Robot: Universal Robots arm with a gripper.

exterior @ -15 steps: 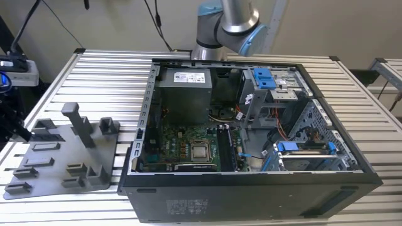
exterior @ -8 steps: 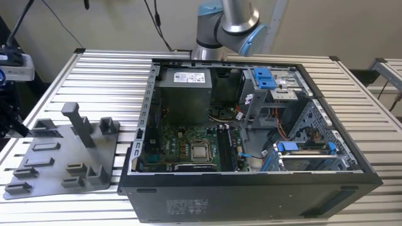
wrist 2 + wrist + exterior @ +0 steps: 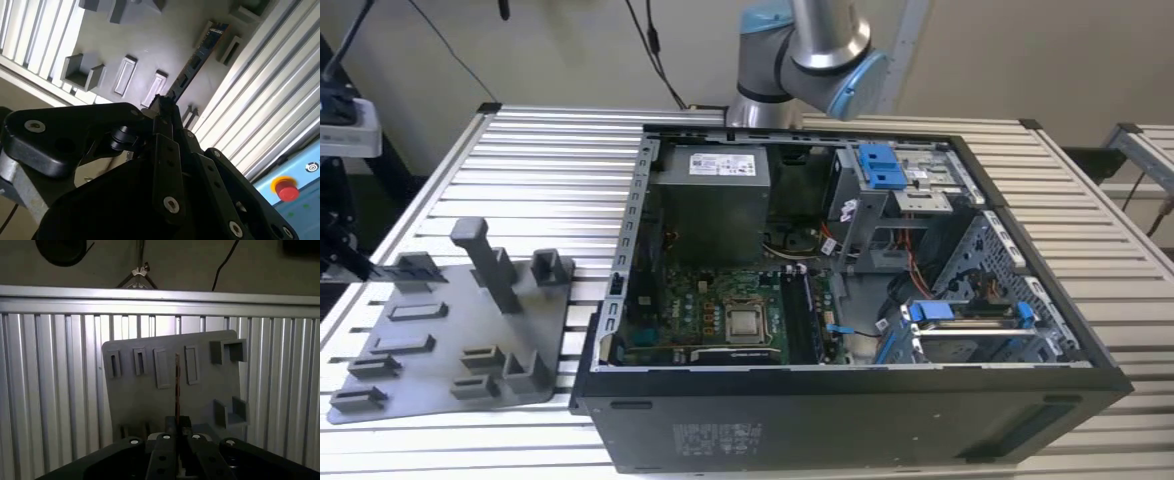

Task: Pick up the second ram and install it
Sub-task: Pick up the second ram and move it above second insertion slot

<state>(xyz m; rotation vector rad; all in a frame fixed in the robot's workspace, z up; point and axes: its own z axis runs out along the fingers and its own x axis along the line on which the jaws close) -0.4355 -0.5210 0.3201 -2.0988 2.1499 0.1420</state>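
Grey fixture plate [image 3: 135, 405] is recorded lying on the ribbed aluminium tabletop [image 3: 50, 390]. The second ram [image 3: 197, 57] is grasped at one end by the clenched claw [image 3: 161, 102] and held over the plate, edge-on in the first wrist view, bluish in the second wrist view. Contact with the plate cannot be determined. An open computer case [image 3: 854, 420] is placed at the exterior view's right of the plate.
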